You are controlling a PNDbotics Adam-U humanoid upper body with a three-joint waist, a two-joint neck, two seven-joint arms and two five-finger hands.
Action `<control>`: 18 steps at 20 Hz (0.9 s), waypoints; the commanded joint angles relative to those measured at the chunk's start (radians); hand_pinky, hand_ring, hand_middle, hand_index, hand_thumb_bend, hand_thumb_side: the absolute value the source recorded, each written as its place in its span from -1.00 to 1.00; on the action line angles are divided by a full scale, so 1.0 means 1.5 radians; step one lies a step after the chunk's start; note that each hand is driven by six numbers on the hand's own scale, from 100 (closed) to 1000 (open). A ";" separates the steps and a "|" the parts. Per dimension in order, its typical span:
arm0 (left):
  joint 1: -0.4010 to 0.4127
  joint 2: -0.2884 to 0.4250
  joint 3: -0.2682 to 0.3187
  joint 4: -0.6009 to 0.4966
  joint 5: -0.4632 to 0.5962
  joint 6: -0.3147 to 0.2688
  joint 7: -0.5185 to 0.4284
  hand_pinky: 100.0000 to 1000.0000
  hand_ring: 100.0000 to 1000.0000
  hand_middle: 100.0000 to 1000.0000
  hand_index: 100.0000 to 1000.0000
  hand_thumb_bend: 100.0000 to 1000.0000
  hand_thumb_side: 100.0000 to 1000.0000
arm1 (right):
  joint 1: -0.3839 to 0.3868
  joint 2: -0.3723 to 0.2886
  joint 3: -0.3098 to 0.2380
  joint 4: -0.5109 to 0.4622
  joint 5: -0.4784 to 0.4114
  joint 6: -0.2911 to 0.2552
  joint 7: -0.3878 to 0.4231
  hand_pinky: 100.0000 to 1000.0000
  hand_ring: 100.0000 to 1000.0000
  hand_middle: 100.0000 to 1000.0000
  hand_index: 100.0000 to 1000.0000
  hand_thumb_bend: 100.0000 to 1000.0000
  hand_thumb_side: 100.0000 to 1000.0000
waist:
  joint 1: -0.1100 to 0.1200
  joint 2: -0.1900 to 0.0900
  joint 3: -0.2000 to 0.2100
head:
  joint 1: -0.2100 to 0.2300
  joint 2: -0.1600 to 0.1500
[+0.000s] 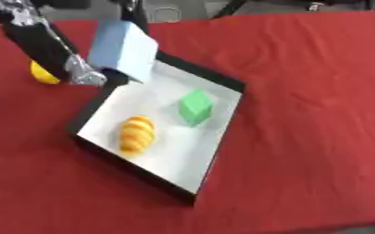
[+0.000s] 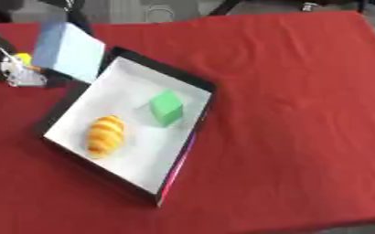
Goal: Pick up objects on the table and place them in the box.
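Holding a pale blue rectangular block [image 1: 125, 50] with my left hand [image 1: 83, 73], I am keeping it tilted over the far left corner of the shallow black-walled box with a white floor [image 1: 224, 82]; my fingers are at the block's lower left edge, yet whether they are curled round it I cannot tell, since they are blurred; my black finger is coming in from the upper left. Inside the box a green cube [image 1: 195, 107] is sitting toward the far side, and an orange-and-yellow striped croissant-shaped toy [image 1: 136, 133] is lying nearer the left wall, the two apart from each other; a small yellow rounded object [image 1: 43, 74] is showing on the red cloth-covered table [image 1: 318, 119], just behind my finger and outside the box, mostly hidden; the box is lying askew on the cloth, one corner pointing toward me.
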 commanded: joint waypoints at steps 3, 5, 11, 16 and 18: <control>0.005 -0.017 -0.003 0.047 -0.061 -0.036 -0.008 0.37 0.03 -0.26 0.02 -0.58 -1.00 | -0.009 -0.033 -0.001 -0.009 0.011 -0.001 0.005 0.89 0.58 0.28 0.52 -1.00 -0.10 | 0.016 0.003 -0.003 | -0.001 -0.009; 0.013 -0.022 -0.007 0.058 -0.083 -0.046 -0.001 0.37 0.04 -0.26 0.02 -0.57 -1.00 | -0.011 -0.031 0.000 -0.013 0.013 -0.001 0.006 0.89 0.58 0.28 0.52 -1.00 -0.10 | 0.017 0.005 -0.005 | -0.003 -0.011; 0.028 -0.045 -0.005 0.093 -0.130 -0.061 0.021 0.37 0.03 -0.26 0.03 -0.62 -1.00 | -0.014 -0.024 0.003 -0.022 0.022 0.000 0.007 0.89 0.58 0.28 0.52 -1.00 -0.09 | 0.018 0.013 -0.013 | 0.000 -0.020; 0.040 -0.067 0.006 0.124 -0.173 -0.063 0.044 0.38 0.04 -0.24 0.04 -0.62 -1.00 | -0.020 -0.015 0.007 -0.025 0.031 0.002 0.012 0.89 0.58 0.28 0.52 -1.00 -0.07 | 0.018 0.022 -0.021 | 0.006 -0.029; 0.045 -0.074 0.011 0.135 -0.190 -0.062 0.059 0.39 0.06 -0.22 0.07 -0.62 -1.00 | -0.021 -0.013 0.007 -0.026 0.035 0.003 0.013 0.89 0.58 0.28 0.52 -1.00 -0.06 | 0.018 0.025 -0.023 | 0.008 -0.032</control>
